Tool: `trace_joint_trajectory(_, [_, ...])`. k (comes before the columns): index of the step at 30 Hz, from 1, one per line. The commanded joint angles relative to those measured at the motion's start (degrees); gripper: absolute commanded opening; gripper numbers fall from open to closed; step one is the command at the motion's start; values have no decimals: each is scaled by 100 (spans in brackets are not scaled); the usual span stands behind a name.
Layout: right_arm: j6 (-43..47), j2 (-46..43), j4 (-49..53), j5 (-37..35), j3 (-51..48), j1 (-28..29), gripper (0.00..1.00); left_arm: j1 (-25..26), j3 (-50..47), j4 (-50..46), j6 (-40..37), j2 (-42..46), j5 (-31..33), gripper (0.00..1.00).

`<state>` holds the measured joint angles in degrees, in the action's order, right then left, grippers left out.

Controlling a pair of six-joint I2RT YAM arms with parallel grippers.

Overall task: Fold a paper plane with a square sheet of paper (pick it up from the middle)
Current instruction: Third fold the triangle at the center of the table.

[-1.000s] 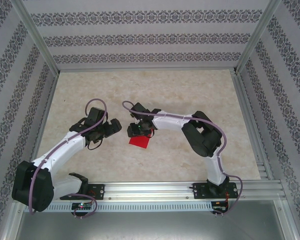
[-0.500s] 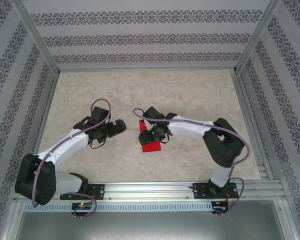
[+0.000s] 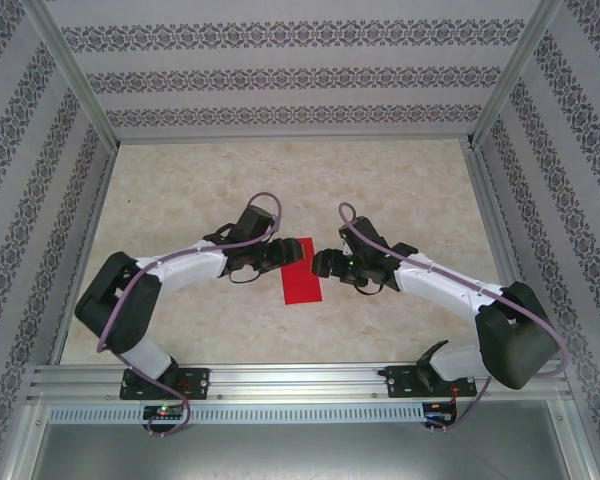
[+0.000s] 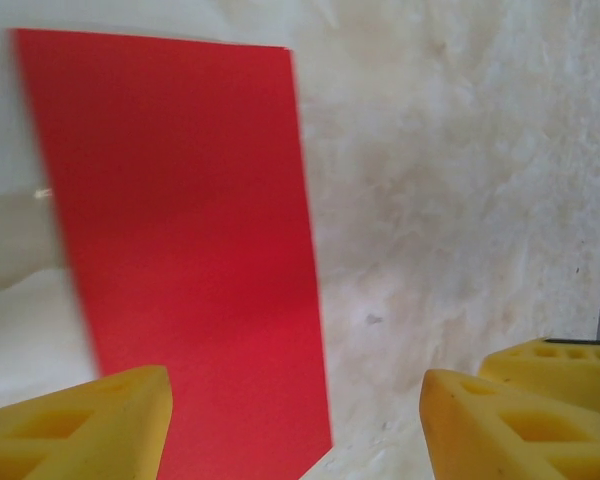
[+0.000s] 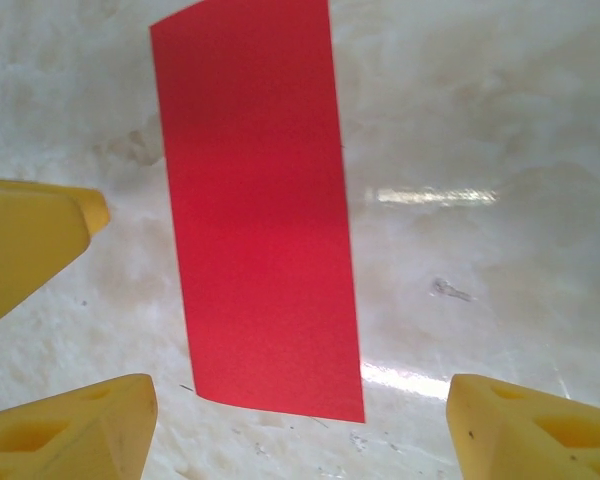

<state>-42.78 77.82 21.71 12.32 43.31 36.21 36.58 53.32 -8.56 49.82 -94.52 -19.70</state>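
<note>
The red sheet of paper (image 3: 301, 272) lies flat near the middle of the worktop (image 3: 410, 190), its long sides running near to far, right between the two arms. From where I stand it is a narrow rectangle rather than a square, so I'd judge it is folded once in half; which long side carries the crease I can't make out. The left claw (image 3: 291, 251) hangs just beside the sheet's far left corner with its fingers spread apart and nothing between them. The right claw (image 3: 322, 265) sits just off the sheet's right edge, also spread wide and holding nothing. Neither one seems to be touching the paper. So the job looks barely begun: one fold at most is in, and the pointed nose, the wings and the centre ridge are all left to make.
</note>
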Motion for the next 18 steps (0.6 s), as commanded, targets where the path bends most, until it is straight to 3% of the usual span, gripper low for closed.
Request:
trace_joint_trajectory(1, [-257, -136, -422, 79, -166, -39, 80, 103, 381, 277, -19, -336, -139, 65])
trace_joint_trajectory(6, [-485, -79, -679, 162, -379, -55, 86, 104, 748, -132, -201, -747, 169, 61])
trace_joint_trajectory(9, [-617, 3, -831, 277, -450, -61, 86, 105, 879, -465, -278, -906, 564, 57])
trace_joint_trajectory(18, [-831, 288, -902, 447, -475, -11, 85, 96, 944, -880, -331, -1095, 933, 55])
